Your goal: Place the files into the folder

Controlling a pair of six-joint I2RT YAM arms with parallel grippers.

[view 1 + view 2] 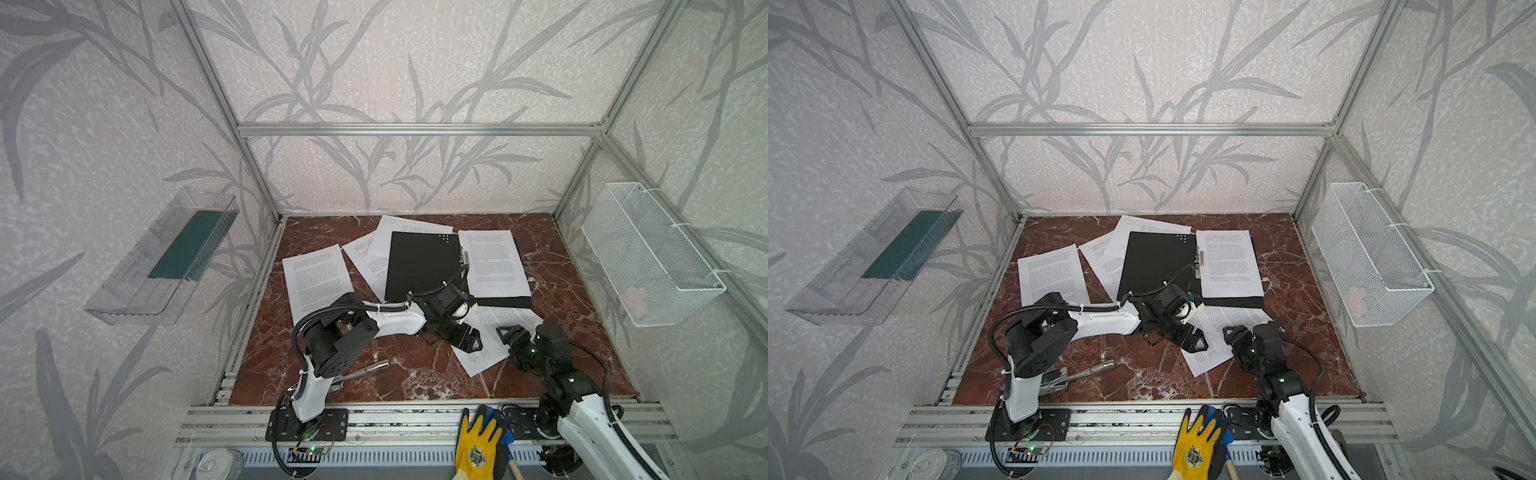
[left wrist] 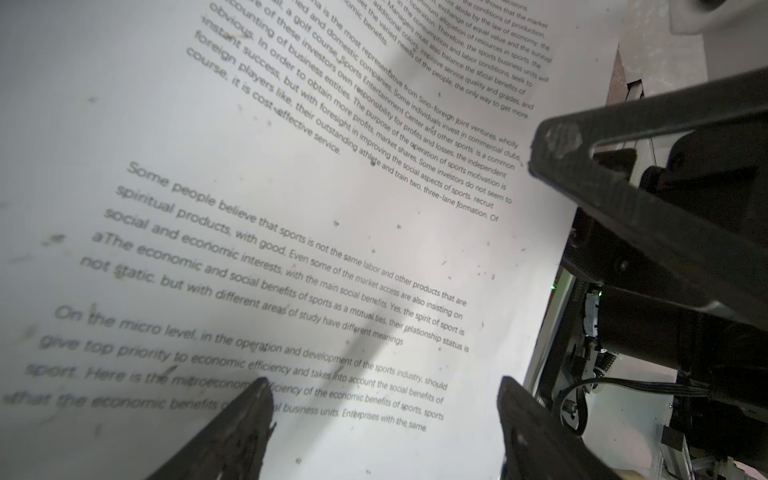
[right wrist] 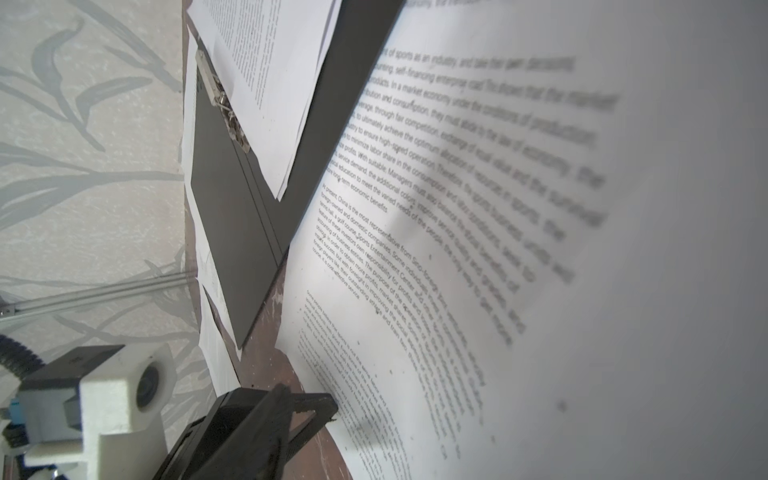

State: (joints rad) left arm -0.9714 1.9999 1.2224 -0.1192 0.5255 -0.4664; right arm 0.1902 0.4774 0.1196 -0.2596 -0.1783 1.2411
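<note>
Your opened black-lined folder (image 1: pixel 419 262) holds some printed white sheets (image 1: pixel 494 262); others lie loose across the marbled desk (image 1: pixel 573 332). Left gripper (image 1: pixel 471 341) gapes wide; right gripper (image 1: pixel 508 333): you cannot tell.

top views: high at the front, looking down on the whole table (image 1: pixel 374 382), nearly alike
left wrist: close over a printed sheet (image 2: pixel 291 249)
right wrist: low along that same sheet (image 3: pixel 457 291)

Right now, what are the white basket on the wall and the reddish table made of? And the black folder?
The basket looks like white-coated wire mesh: you see through its fine grid. The table looks like polished red-brown marble, or a print of it: white veins, soft shine. The folder seems matte black plastic or card, with a shiny metal clip.
</note>
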